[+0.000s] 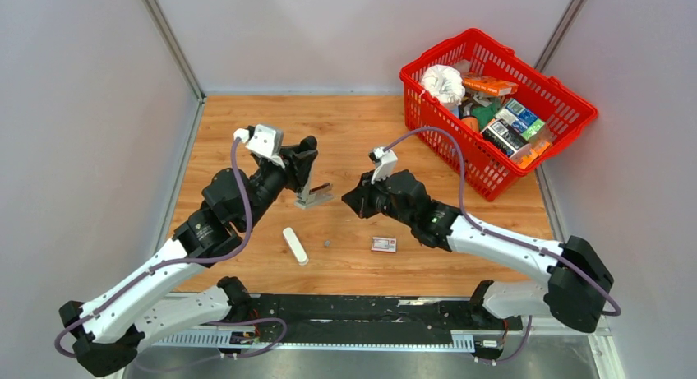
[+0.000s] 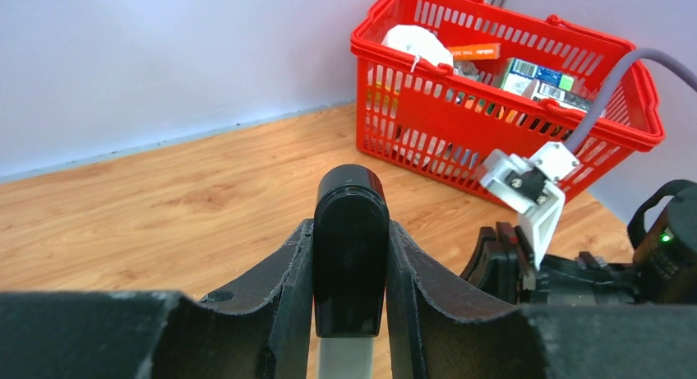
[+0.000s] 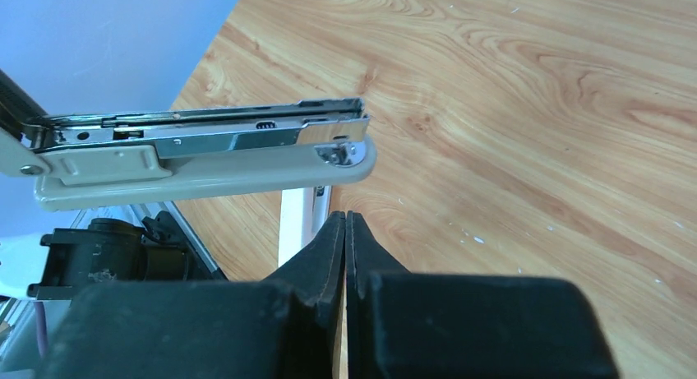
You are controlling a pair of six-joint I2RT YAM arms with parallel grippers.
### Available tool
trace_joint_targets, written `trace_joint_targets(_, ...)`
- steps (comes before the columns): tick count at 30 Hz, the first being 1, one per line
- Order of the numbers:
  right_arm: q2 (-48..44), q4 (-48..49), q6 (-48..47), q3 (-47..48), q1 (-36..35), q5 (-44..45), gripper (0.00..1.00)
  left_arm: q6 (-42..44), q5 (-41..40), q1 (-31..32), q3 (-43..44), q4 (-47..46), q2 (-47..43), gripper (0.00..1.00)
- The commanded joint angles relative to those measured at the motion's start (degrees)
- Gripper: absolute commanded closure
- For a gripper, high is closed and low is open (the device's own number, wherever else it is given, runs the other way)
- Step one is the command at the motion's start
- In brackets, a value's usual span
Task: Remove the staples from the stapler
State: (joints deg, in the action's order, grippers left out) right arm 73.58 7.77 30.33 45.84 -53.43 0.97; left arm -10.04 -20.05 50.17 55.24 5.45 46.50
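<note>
The stapler [image 1: 313, 195] is swung open above the table. My left gripper [image 1: 306, 161] is shut on its black top handle [image 2: 352, 247], the pads [image 2: 297, 264] pressing on both sides. In the right wrist view the stapler's metal magazine [image 3: 205, 126] and beige base [image 3: 205, 169] lie level just above my right gripper [image 3: 346, 220]. That gripper is shut with nothing seen between its fingers, and sits just right of the stapler [image 1: 352, 200]. No staples show clearly in the magazine. A tiny grey bit [image 1: 327, 242] lies on the table; I cannot tell if it is staples.
A small red-and-white flat box [image 1: 383, 244] and a white stick [image 1: 294, 246] lie on the wooden table near the front. A red basket [image 1: 575, 108] full of packets stands at the back right and also shows in the left wrist view [image 2: 427, 124]. Walls enclose the table.
</note>
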Motion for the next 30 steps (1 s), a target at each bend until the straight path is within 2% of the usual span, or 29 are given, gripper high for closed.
trace_joint_targets(1, -3.97, -7.23, -2.03, 2.50, -0.01, 3.07, 0.98, -0.06, -0.25, -0.07, 1.80, -3.34, -3.08, 1.00)
trace_joint_targets(6, -5.64, -9.97, -0.27, 0.92, -0.10, 1.50, 0.98, -0.94, 0.63, -0.07, 1.80, -3.61, -4.49, 1.00)
trace_joint_targets(13, -4.59, -5.22, 5.26, -1.20, -1.94, -6.59, 0.99, -0.94, 1.33, -0.07, 2.41, -4.22, -4.67, 1.00)
trace_joint_targets(19, 0.32, -0.31, 7.81, -0.84, -5.02, -6.60, 1.00, -1.20, 1.86, -0.07, 3.29, -4.49, -4.14, 1.00)
trace_joint_targets(27, 8.24, 9.01, 13.18, 0.38, -5.28, -7.74, 1.00, -2.61, 2.91, -0.07, 3.56, -4.05, -4.14, 1.00)
trace_joint_targets(30, 9.47, 9.81, 13.53, 1.26, -5.28, -6.16, 1.00, -3.40, 3.27, -0.16, 3.20, -3.70, -4.75, 1.00)
